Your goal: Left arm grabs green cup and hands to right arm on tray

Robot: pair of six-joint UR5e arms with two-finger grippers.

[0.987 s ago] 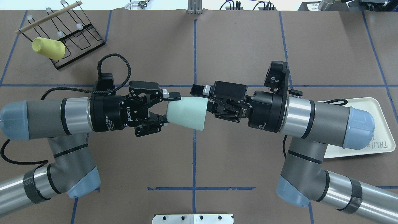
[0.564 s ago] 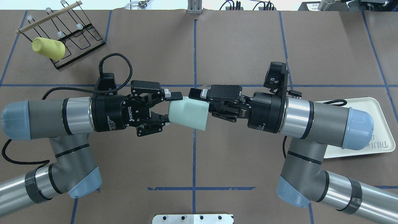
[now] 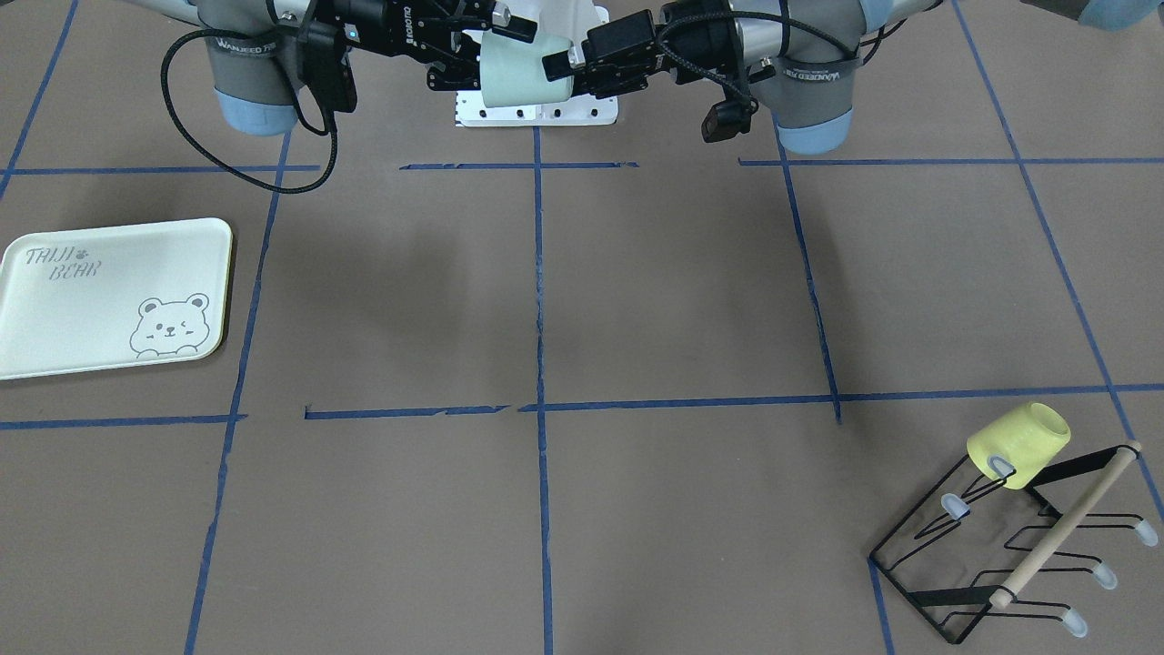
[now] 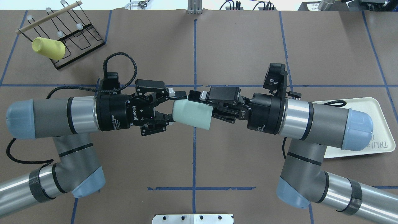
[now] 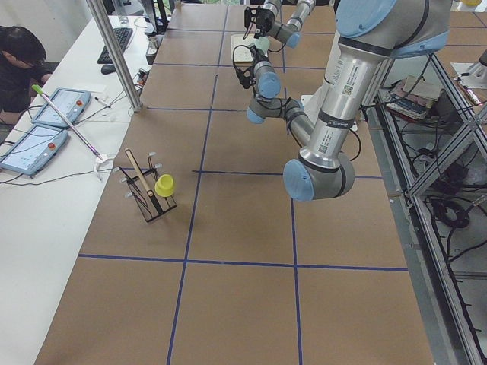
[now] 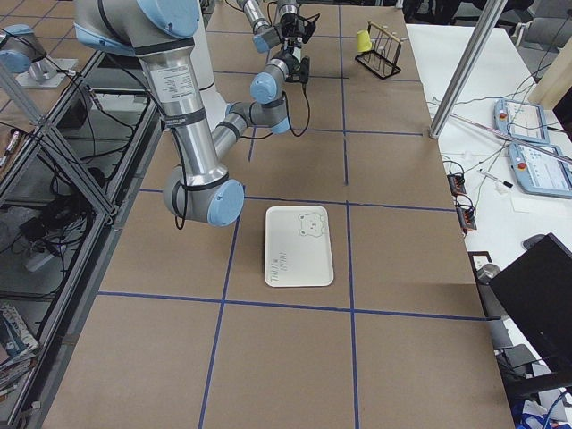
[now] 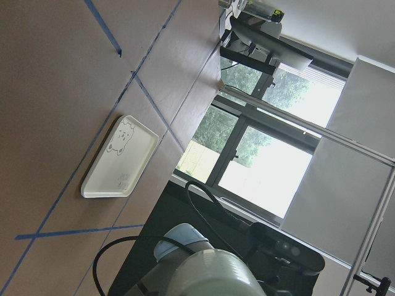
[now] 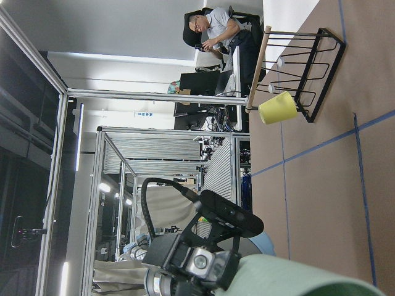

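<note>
The green cup hangs on its side in the air over the table's middle, base to the left and rim to the right. It also shows in the front-facing view. My left gripper is shut on the cup's base. My right gripper meets the cup from the right. One of its fingers lies along the outside of the cup's upper wall and the other is hidden inside the cup, so I cannot tell whether it pinches the wall. The tray lies bare at the right, partly under my right arm.
A black wire rack stands at the far left corner with a yellow cup hung on a prong. A white base plate sits at the near edge. An operator sits beyond the table's left end.
My left arm has carried the cup a little to the right, deeper between the right gripper's fingers. The right gripper's upper finger now overlaps the cup's wall. The left grip is unchanged.
</note>
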